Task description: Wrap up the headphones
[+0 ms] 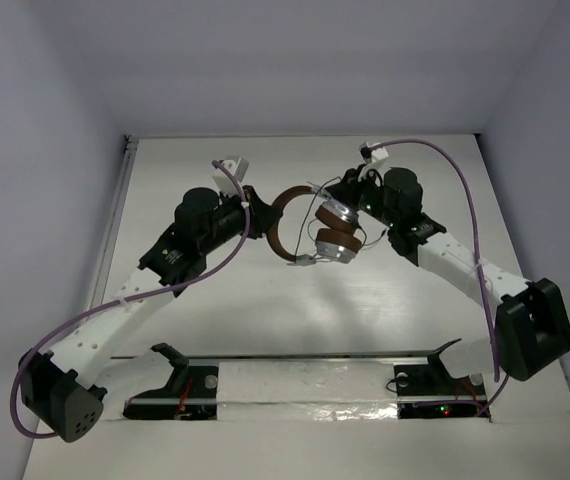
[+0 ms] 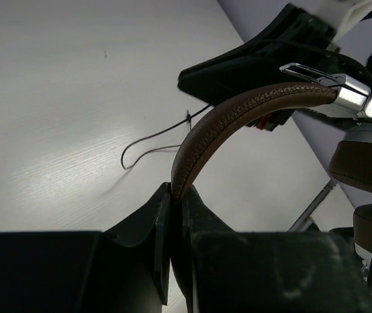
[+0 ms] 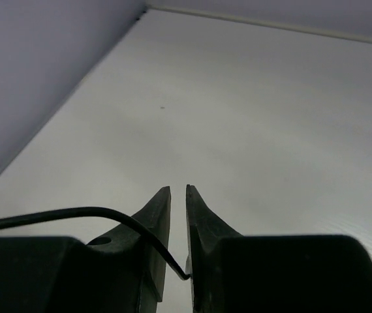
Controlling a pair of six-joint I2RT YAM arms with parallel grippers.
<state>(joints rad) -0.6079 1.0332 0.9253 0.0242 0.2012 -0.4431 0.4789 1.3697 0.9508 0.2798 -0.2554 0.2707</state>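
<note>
Wrapping unfinished: brown arched headband [image 2: 238, 111] clamped by left end effector [image 2: 178, 192]; thin black cord [image 3: 75, 212] loosely straddled by parted right end effector [image 3: 179, 189].

Headphones [image 1: 331, 238] held mid-tabletop, their arched brown headband [image 2: 238, 114] clamped on edge in the left pincer [image 2: 176, 195]. The two silver-grey earcups [image 1: 337, 213], brown-padded, sit pad to pad, and the thin black cord [image 2: 148, 139] trails off in loose loops.

No legible txt/labels, seemingly.
</note>
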